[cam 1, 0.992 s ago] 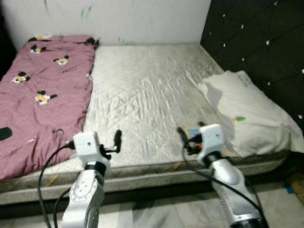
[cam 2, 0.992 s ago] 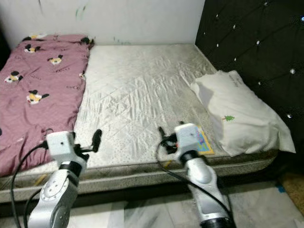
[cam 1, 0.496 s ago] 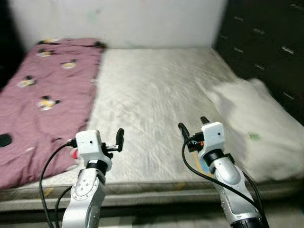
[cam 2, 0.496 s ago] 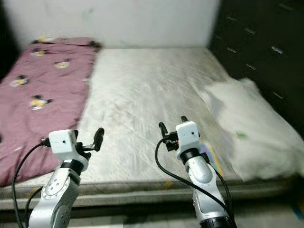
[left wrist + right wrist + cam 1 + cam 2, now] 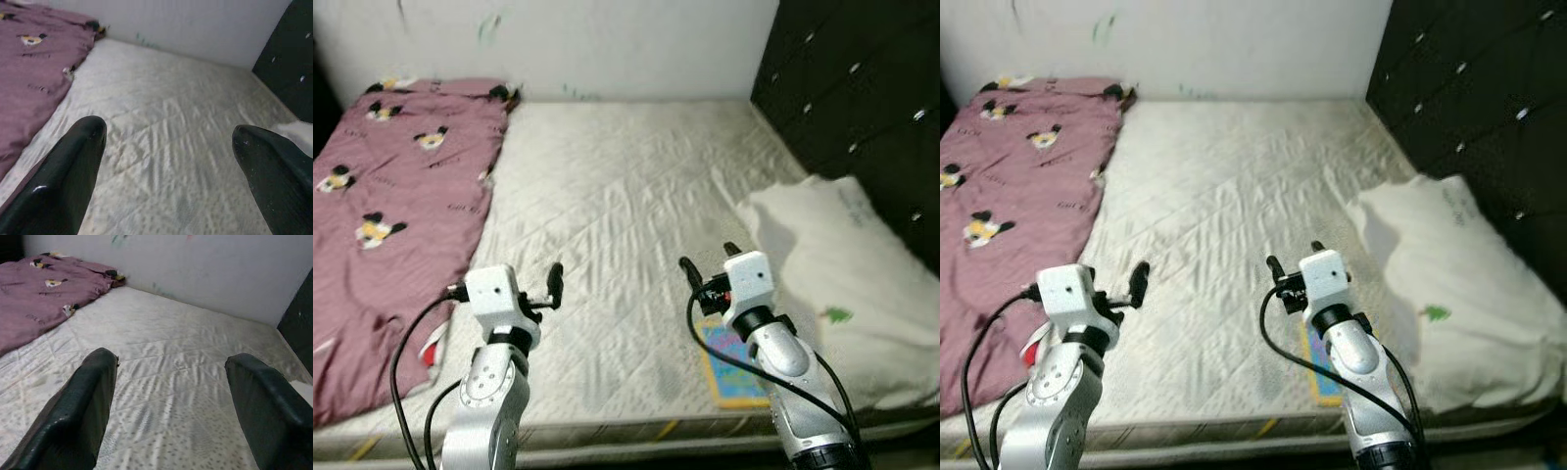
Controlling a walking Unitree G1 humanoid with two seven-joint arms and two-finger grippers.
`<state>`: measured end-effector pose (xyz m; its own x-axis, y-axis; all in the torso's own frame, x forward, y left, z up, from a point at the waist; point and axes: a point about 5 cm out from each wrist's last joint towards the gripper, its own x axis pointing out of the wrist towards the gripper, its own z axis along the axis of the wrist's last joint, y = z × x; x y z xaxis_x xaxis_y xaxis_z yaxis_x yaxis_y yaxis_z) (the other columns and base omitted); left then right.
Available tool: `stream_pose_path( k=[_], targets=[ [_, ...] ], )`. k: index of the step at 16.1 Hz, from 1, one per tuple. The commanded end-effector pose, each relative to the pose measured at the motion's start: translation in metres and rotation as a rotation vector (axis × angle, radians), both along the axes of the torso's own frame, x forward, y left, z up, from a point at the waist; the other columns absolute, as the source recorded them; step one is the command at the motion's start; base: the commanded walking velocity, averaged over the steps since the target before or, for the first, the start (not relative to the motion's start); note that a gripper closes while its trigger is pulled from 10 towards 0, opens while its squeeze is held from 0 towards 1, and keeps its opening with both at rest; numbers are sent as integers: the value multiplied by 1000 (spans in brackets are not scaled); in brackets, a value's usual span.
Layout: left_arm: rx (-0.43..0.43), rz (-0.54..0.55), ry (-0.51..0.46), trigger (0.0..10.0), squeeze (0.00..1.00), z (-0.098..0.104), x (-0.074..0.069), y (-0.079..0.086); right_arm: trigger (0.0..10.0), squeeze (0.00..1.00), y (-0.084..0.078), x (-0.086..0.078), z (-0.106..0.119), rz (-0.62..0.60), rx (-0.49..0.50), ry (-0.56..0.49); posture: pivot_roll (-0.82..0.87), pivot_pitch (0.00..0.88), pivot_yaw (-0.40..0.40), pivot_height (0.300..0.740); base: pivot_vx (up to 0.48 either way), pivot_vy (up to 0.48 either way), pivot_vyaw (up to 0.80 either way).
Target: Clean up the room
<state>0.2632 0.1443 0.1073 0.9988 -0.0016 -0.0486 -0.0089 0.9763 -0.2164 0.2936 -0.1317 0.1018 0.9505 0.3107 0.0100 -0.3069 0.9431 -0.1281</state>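
The right gripper [image 5: 707, 266] hovers over the near part of the mattress [image 5: 626, 196] with its two black fingers [image 5: 88, 406] spread wide apart and nothing between them. The left gripper [image 5: 551, 284] is held at about the same height near the purple blanket's edge, its fingers [image 5: 68, 171] likewise parted and empty. Both silver arms reach forward from the long side of the bed, above the mattress rather than touching it.

Just beside and below the right gripper lies a flat, colourful book [image 5: 732, 364], near the front edge of the mattress and close to the white pillow [image 5: 842, 264]. The pillow lies along the right side of the bed against the dark padded headboard [image 5: 862, 98]. The purple blanket [image 5: 382, 196], printed with small cartoon figures, is spread over the left side, and a small red and white thing [image 5: 431, 345], too small to identify, peeks out at its near edge.

As a judgement, the cleaning has hardly begun: nothing is held, and the book is not yet picked up. The book looks like the nearest thing to clear, with the right gripper best placed for it; the blanket and pillow may then need straightening.
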Motion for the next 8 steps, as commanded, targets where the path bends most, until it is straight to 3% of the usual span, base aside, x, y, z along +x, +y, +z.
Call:
stream_pose_path(
  k=[1,4,6,8],
  targets=[
    [9,19,9,10000,0,-2,-2,4,10000,0,4,-1,-2,6,21,19,23,45,-11,740,0,480,0],
    [2,14,15,10000,0,-3,-3,4,10000,0,6,-2,-3,11,7,20,23,45,-11,740,0,480,0],
    [3,13,16,10000,0,-3,-2,3,10000,0,6,-1,3,20,-54,-60,23,45,-11,740,0,480,0],
    [3,16,18,10000,0,-4,-2,3,10000,0,3,1,5,-4,-10,-52,23,45,-11,740,0,480,0]
  ],
)
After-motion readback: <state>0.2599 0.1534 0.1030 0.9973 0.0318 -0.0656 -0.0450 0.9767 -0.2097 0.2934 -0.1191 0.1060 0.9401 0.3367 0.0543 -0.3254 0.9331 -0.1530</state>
